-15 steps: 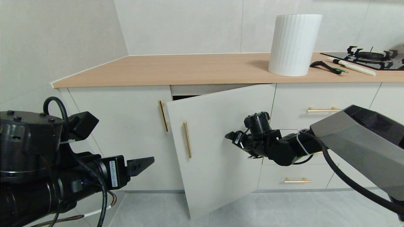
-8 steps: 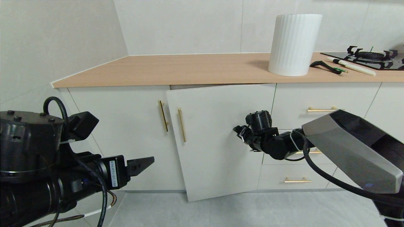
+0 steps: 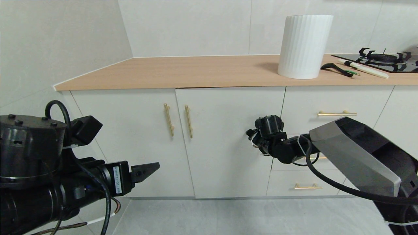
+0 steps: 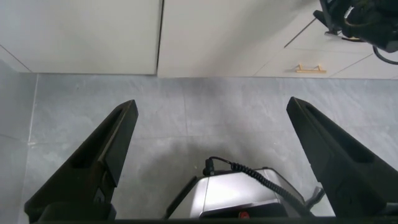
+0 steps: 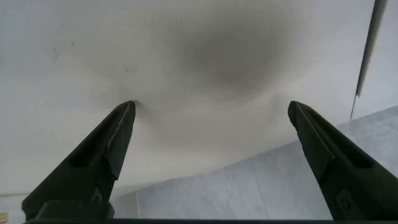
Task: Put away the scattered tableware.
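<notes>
**Lower cabinet door almost shut; tableware lying out on the counter.**

Nearest: left gripper (image 3: pixel 145 171), fingers spread wide, empty, held low before the left cupboard. Next: right gripper (image 3: pixel 251 135), fingers likewise apart and empty, tips apparently against the cabinet door (image 3: pixel 228 140), which lies almost flush. Beyond, on the countertop (image 3: pixel 183 71): white ribbed container (image 3: pixel 305 45); to its right a black utensil (image 3: pixel 338 69) and a pale slim utensil (image 3: pixel 362 69), at the edge of the hob (image 3: pixel 382 60). Judged: door-closing step at its end; the next move calls for drawing the right arm off and raising it to pinch the flat-lying utensils.

Home kitchen, wooden countertop (image 3: pixel 196 70), white cabinets (image 3: pixel 228 140) with brass handles, gas hob (image 3: pixel 382 60), tiled walls
</notes>
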Tool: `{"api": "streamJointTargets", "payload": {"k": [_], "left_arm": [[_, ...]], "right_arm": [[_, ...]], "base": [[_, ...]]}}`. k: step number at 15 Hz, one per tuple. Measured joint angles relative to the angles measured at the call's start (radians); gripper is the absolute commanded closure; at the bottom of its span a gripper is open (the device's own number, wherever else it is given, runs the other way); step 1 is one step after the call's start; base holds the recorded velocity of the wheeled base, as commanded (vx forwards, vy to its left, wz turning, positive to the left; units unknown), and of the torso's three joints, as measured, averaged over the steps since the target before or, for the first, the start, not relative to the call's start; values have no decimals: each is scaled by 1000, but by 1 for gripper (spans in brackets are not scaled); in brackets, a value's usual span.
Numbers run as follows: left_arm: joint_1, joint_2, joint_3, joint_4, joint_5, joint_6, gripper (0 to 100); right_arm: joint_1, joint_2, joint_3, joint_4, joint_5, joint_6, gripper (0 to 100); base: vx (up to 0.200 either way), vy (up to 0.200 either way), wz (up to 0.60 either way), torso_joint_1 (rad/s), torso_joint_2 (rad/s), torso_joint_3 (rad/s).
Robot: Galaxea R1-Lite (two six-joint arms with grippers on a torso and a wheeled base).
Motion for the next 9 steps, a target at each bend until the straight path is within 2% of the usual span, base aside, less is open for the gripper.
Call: {"api": "streamJointTargets", "payload": {"k": [9], "left_arm": [[0,0,0,0,0,0,0]], "right_arm": [[-11,1,-8,26,-9,1,0]], "base": [[0,0,0,0,0,0]]}}
